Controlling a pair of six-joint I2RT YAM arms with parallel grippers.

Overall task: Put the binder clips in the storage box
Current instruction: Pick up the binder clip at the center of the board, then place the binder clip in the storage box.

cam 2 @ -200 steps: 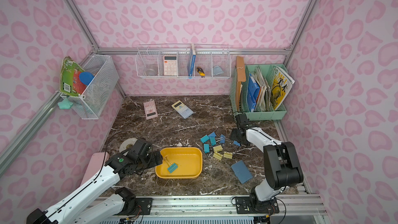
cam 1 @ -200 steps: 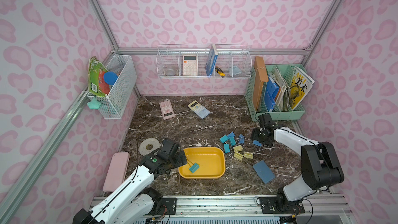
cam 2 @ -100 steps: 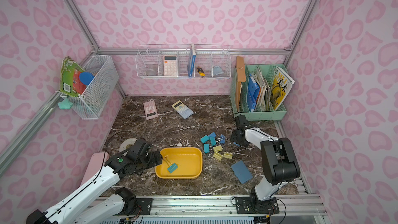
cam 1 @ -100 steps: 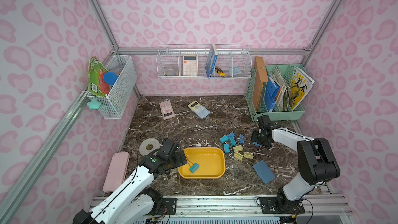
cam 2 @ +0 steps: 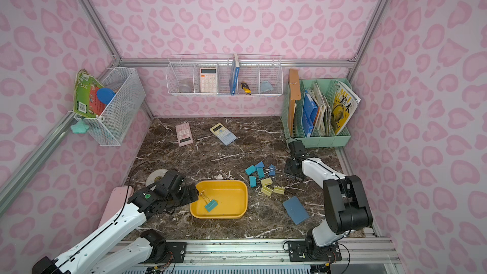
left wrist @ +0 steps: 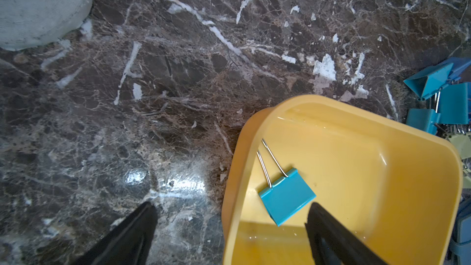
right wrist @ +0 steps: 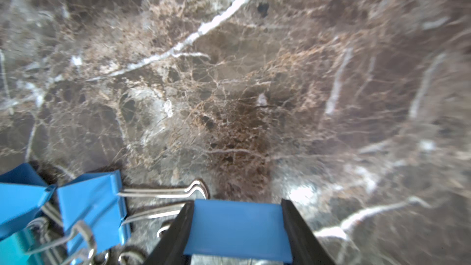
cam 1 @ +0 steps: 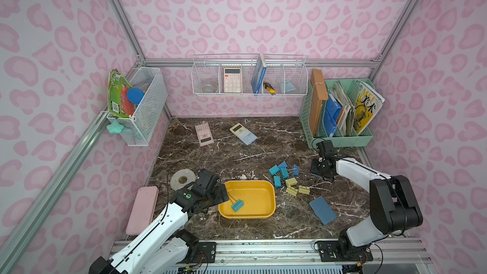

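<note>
The yellow storage box (cam 1: pixel 247 182) (cam 2: pixel 220 182) (left wrist: pixel 356 164) sits near the table's front with one teal binder clip (cam 1: pixel 237 205) (cam 2: pixel 210 205) (left wrist: pixel 286 196) lying inside. My left gripper (cam 1: pixel 223 194) (cam 2: pixel 193 194) (left wrist: pixel 232 207) is open and straddles the box's left rim, holding nothing. To the right of the box, several teal, blue and pale yellow binder clips (cam 1: pixel 286 177) (cam 2: pixel 261 177) lie loose on the marble. At the right end of that cluster my right gripper (cam 1: pixel 317 174) (cam 2: pixel 290 171) (right wrist: pixel 237 202) is low on the table. Its fingers press both sides of a blue binder clip (right wrist: pixel 237 228).
A flat blue pad (cam 1: pixel 322 210) lies right of the box, with a pink case (cam 1: pixel 142 209) and a tape roll (cam 1: pixel 182 179) to the left. Two calculators (cam 1: pixel 203 134) (cam 1: pixel 243 133) lie at the back. The green file organizer (cam 1: pixel 340 138) stands just behind the right arm.
The right gripper's jaws have narrowed onto the blue clip, and its wrist shifted slightly. The left arm and the clip in the box have not moved.
</note>
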